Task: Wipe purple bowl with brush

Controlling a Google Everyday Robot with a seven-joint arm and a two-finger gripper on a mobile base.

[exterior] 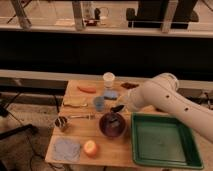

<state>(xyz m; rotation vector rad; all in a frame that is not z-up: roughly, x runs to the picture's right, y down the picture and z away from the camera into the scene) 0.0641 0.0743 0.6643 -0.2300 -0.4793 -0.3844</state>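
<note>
The purple bowl [112, 126] sits on the wooden table [80, 132], just left of the green tray. My gripper [118, 109] reaches in from the right on the white arm and hangs over the bowl's far rim. It is shut on the brush [115, 117], a small dark tool whose lower end points down into the bowl. I cannot tell whether the brush tip touches the bowl's inside.
A green tray [162, 140] lies at the right. A blue cup [99, 103], blue sponge [110, 94], white cup [108, 79] and orange item [87, 89] stand behind the bowl. A silvery utensil [82, 116], metal cup [61, 123], grey-blue cloth [67, 148] and peach-coloured fruit [91, 148] lie at the left.
</note>
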